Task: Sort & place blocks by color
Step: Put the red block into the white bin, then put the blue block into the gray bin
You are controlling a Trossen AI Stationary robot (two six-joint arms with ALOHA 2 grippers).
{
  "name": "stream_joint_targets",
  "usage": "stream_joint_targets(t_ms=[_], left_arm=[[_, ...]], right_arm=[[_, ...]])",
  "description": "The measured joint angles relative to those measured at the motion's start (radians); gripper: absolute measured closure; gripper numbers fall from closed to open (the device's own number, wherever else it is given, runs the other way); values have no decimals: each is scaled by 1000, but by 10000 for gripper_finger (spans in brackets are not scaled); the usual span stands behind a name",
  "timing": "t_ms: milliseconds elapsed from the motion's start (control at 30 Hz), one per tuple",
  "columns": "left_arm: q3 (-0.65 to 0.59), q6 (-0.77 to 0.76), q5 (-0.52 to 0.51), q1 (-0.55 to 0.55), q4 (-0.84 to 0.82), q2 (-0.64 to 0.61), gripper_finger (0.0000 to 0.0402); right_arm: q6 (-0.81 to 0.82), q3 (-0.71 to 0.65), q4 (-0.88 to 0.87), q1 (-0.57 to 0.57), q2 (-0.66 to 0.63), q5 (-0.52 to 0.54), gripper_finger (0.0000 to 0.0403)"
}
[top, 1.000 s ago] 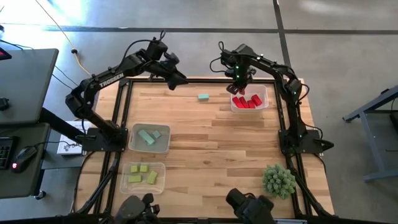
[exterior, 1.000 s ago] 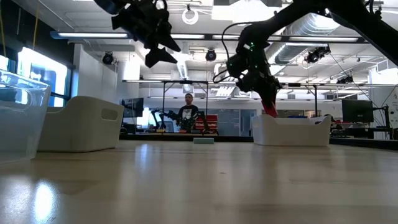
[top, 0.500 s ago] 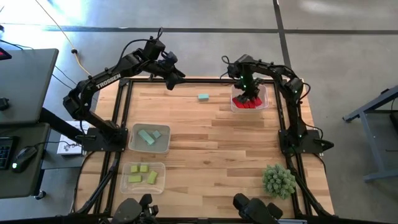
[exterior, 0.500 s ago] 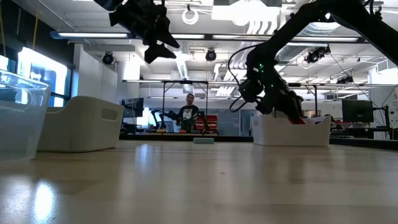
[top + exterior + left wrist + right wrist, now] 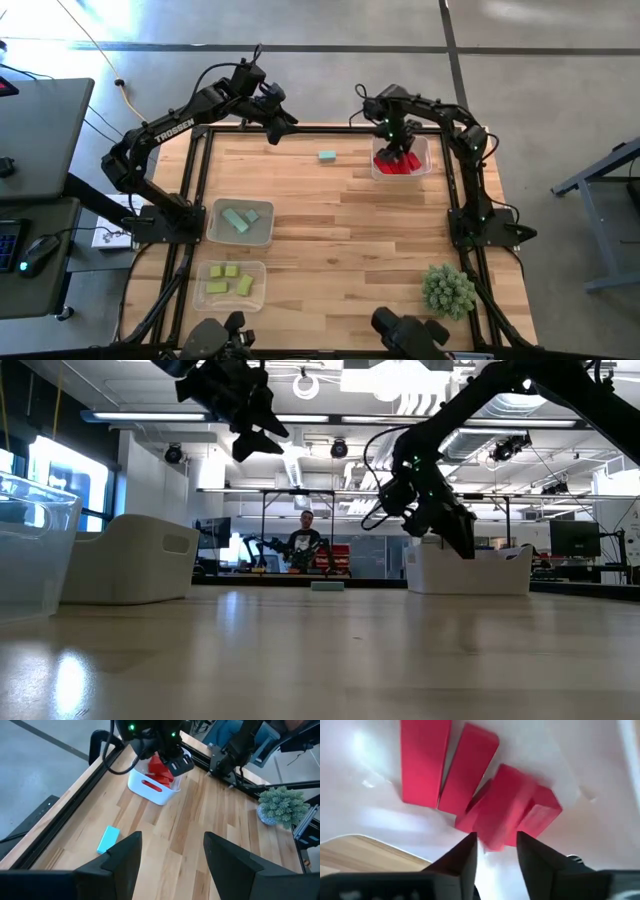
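My right gripper hangs open over the white tray at the table's far right. Several red blocks lie on the tray's floor. One more red block shows blurred just beyond the fingertips. A single teal block lies flat on the wood, left of that tray. My left gripper is open and high above the far left edge, touching nothing. Teal blocks and yellow-green blocks lie in two trays at the near left.
The tray of teal blocks and the tray of yellow-green blocks sit along the left edge. A spiky green plant ball stands at the near right corner. Bare wood lies between them. A person stands far off in the room.
My right gripper came from the table's far edge toward its right and down into the red tray, carrying a red block at its fingertips. It has since opened a little, and the block no longer shows between the fingers. My left gripper rose slightly.
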Motion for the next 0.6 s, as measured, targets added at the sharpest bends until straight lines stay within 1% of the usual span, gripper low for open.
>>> stream_joint_targets(t_ms=[167,267,333,400,533,600], left_arm=[[0,0,0,0,0,0,200],[0,0,0,0,0,1,200],[0,0,-5,0,0,1,200],[0,0,-31,0,0,1,200],[0,0,-111,1,-6,1,200],[0,0,-121,2,-7,1,200]], right_arm=[[19,70,-28,0,0,0,237],[43,125,-46,0,0,-3,224],[55,163,-48,0,0,-9,223],[56,203,-48,1,0,-55,223],[57,281,-47,7,0,-183,222],[56,316,-47,17,0,-230,222]])
